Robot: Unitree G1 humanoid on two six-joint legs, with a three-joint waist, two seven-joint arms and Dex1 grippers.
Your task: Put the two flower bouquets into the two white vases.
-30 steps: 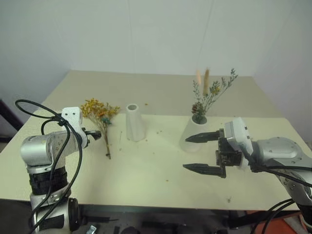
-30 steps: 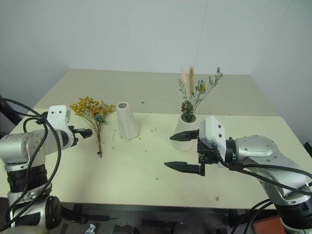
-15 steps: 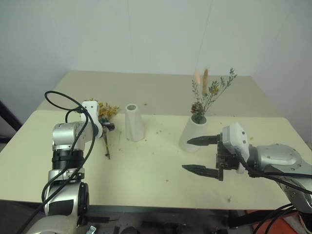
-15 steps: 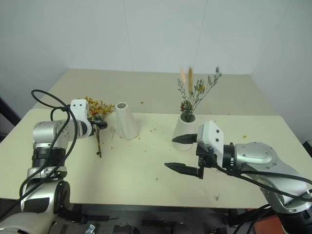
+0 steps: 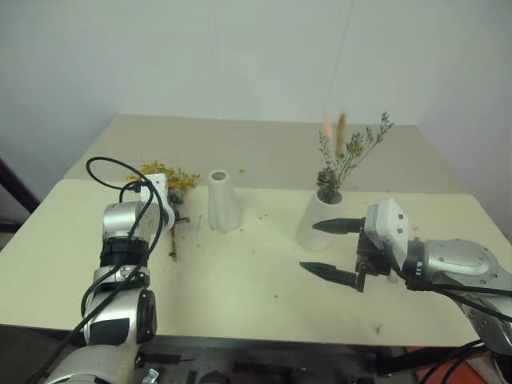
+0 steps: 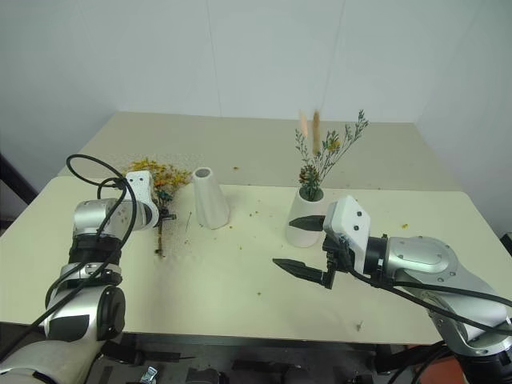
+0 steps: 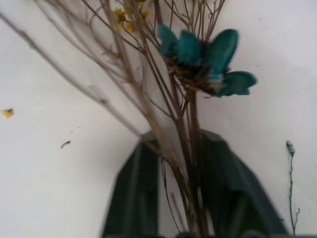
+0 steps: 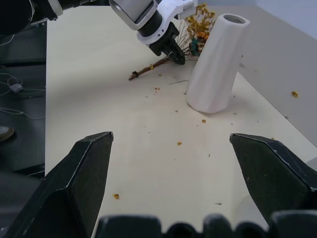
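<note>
The bushy yellow-orange bouquet (image 5: 170, 179) lies flat on the table's left side, stems pointing toward the front edge. My left gripper (image 7: 178, 136) is shut on its stems just below a teal flower (image 7: 205, 52); from the head it shows at the left gripper (image 5: 178, 218). The slim white vase (image 5: 222, 202) stands upright and empty right of it. Further right, the wider white vase (image 5: 318, 227) holds the small bouquet (image 5: 344, 154) of green sprigs and pinkish plumes. My right gripper (image 5: 310, 246) hovers open in front of that vase, holding nothing.
Dried petal crumbs are scattered over the beige table (image 5: 240, 296), mostly around the slim vase (image 8: 218, 64). Open tabletop lies between the two arms. A white wall rises behind the table's far edge.
My left gripper has travelled right and down to the yellow bouquet's stems and shut on them. The right gripper stays open in about the same spot.
</note>
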